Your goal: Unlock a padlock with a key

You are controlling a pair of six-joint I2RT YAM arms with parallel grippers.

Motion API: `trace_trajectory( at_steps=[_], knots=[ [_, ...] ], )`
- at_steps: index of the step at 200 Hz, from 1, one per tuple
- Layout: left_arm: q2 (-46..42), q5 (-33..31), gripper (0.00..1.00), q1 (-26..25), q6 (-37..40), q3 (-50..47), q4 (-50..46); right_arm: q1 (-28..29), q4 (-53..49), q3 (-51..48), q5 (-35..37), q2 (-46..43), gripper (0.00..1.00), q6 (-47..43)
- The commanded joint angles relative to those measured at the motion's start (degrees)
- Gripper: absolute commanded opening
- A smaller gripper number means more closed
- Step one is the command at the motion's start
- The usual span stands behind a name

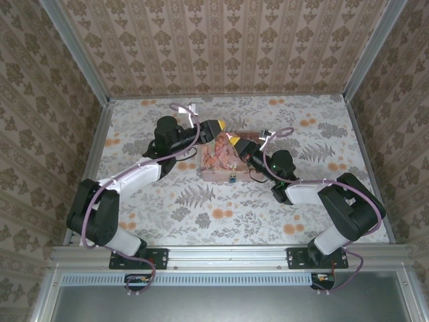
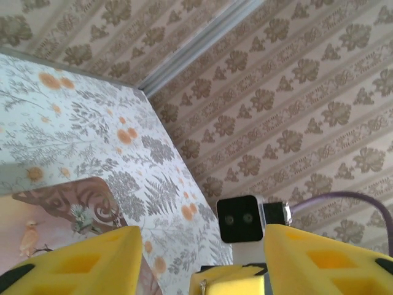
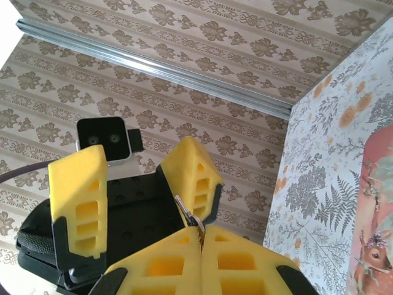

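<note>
My right gripper [image 3: 201, 232] is shut on the key [image 3: 188, 213], a thin silvery sliver sticking up from between its yellow pads. My left gripper [image 2: 201, 236] stands open, one yellow finger on each side of the right gripper's tip, and the key [image 2: 202, 286] shows there as a small glint. From above, the left gripper [image 1: 218, 125] and right gripper [image 1: 234, 141] meet tip to tip over the far end of the pink tin [image 1: 216, 168]. The padlock [image 1: 231, 178], tiny, dark and bluish, lies at the tin's near edge, apart from both grippers.
The tin stands mid-table on the floral cloth [image 1: 268, 208]. Patterned walls close off the back and sides, with metal rails [image 1: 94, 144] along the table's edges. Open cloth lies to the left, right and front of the tin.
</note>
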Motion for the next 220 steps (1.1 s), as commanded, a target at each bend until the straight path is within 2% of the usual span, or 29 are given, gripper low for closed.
trace_trajectory(
  at_steps=[1,66,115,147,220],
  knots=[
    [-3.2,-2.0,0.59,0.9,-0.6,-1.0,2.0,-0.5,0.6,-0.4,-0.2,-1.3,0.00,-0.9],
    [-3.4,0.1,0.61,0.8,-1.0,-1.3,1.1,-0.6,-1.1,-0.7,-1.6,-2.9,0.00,-3.9],
    [-5.1,0.8,0.62,0.8,0.9,-2.9,-1.1,-0.6,-12.8,-2.3,-3.3,-12.3,0.00,-17.8],
    [-5.2,1.9,0.62,0.0,0.9,-3.6,-0.7,-0.6,-18.9,-3.2,-5.1,-17.3,0.00,-24.0],
    [-1.8,0.0,0.62,-5.5,-3.6,-4.4,8.4,-0.5,-19.7,-5.0,-4.5,-20.2,0.00,-24.8]
  ],
)
